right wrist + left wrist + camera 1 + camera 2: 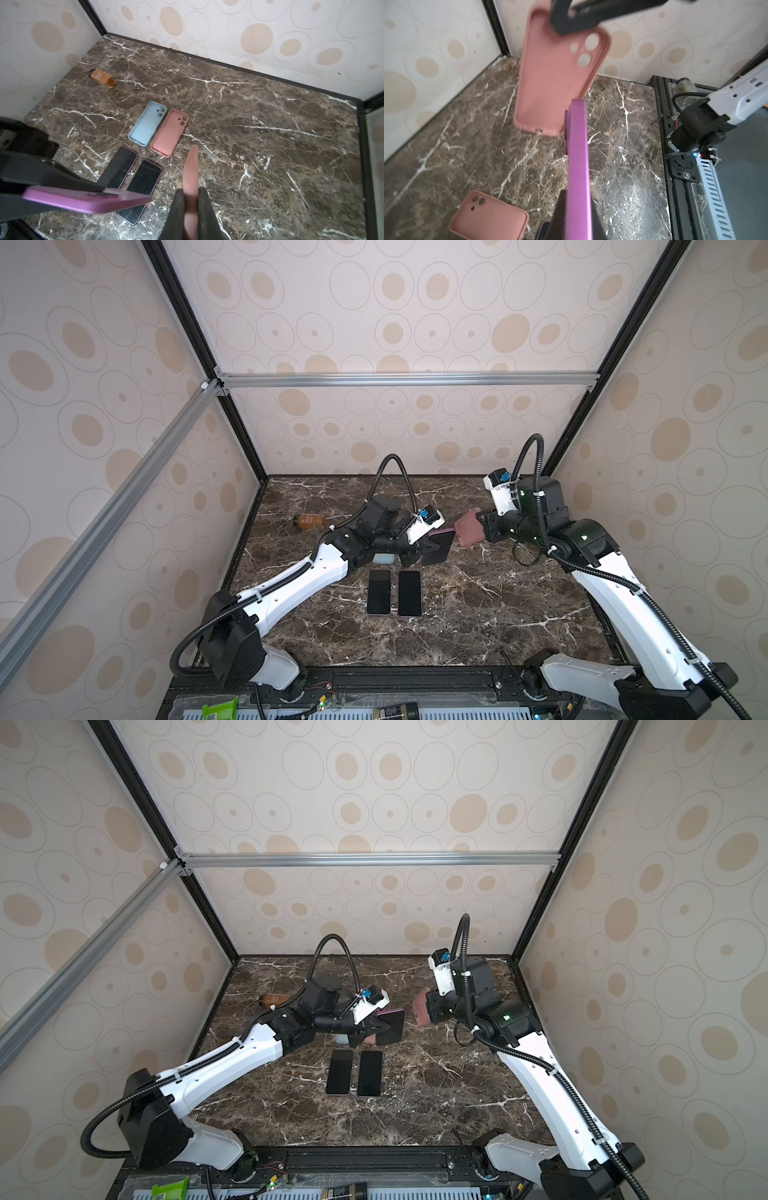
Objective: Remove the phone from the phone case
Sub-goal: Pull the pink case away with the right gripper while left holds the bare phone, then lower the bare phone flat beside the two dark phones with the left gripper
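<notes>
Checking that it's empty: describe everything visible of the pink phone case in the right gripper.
The pink phone case looks like matte, soft silicone and is empty, its hollow inside showing. Three camera holes pierce one corner; port cutouts line the opposite end. The right gripper pinches its camera-end rim, hanging it above the marble table, touching nothing else.

The table (pixel 270 124) looks like brown stone with white cracks, smooth and a bit shiny. The pink case (pixel 550 83) up in the air looks like soft rubber, dull and not shiny at all (the blue case (pixel 147 123) looks like the same stuff). The purple phone (pixel 578 166) has a smooth edge with a soft shine, like metal. The flat phone (pixel 379 592) and its neighbour phone (pixel 409 593) have black, glassy, shiny fronts. The walls (pixel 415 302) look like bumpy paper. The silver bar (pixel 407 379) is metal with grooves. The arm shell (pixel 291 589) is smooth white plastic.
</notes>
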`<state>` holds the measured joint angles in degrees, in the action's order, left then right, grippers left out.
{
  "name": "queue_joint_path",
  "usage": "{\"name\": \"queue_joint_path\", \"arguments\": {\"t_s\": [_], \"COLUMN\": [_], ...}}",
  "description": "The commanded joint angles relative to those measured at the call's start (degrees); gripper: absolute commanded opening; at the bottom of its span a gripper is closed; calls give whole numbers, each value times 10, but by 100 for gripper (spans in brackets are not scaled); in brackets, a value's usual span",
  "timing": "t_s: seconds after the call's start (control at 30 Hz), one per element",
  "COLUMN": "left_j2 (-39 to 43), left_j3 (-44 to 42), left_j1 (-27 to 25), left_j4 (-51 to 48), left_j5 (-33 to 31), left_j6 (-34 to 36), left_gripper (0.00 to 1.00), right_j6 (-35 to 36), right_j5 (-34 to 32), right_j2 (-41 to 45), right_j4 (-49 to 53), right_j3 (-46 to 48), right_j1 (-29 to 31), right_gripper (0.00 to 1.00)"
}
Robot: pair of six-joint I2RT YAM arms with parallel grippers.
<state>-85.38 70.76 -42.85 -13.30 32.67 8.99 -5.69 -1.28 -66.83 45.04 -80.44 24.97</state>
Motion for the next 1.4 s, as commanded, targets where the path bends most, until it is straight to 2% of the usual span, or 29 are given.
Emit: {"name": "queue_joint_path", "arguments": {"t_s": [0.0,0.3,0.47,0.6,0.73,0.83,1.03,1.17,1.37], "left_j2": [-39,-175,-173,-146,-122,-120,-135,-154,-189], "left_j3": [67,205,218,209,168,157,124,111,99], "left_j1": [1,1,1,1,7,13,26,27,26], "left_j4": [-33,-168,-157,-121,-84,-82,-60,-47,-39], "left_j5": [-52,-136,-173,-159,-124,-84,66,112,141], "left_j6": [-52,-160,-231,-231,-245,-267,-307,-333,-364], "left_gripper": [0,0,0,0,0,0,0,0,0], "right_j6": [-42,-59,-65,-86,-91,-74,-14,20,2], "right_j5": [-55,-16,25,97,189,216,240,266,251], "right_j2": [-4,-3,1,13,22,33,52,67,104], "right_j4": [17,6,0,-20,-36,-31,6,20,-4], "right_j3": [4,33,55,83,105,114,126,142,184], "right_j1": [-11,-47,-70,-113,-157,-171,-176,-176,-176], "right_gripper": [0,0,0,0,0,0,0,0,0]}}
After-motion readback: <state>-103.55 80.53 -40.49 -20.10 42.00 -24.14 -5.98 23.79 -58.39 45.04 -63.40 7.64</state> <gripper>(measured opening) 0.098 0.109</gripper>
